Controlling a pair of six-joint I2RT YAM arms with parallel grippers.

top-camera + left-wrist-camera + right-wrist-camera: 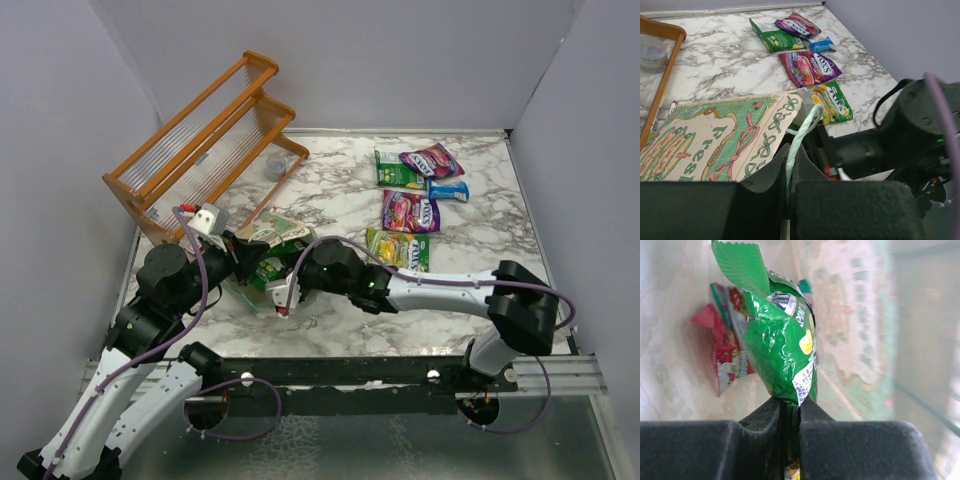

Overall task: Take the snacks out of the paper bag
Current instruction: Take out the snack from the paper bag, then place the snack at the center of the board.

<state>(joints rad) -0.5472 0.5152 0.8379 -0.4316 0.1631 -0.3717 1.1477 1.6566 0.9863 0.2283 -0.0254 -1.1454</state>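
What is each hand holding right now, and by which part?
The right hand pinches a glossy green snack packet by one end, inside the pale-green paper bag. The left hand grips the bag's white string handle.

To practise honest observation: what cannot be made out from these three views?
1. Snacks left in the paper bag: top view, the right arm covers its mouth; right wrist view shows only a green packet and a blurred red packet.
2. Right fingers: top view, hidden inside the bag.
3. Round container by the rack: left wrist view, cut by the left edge.
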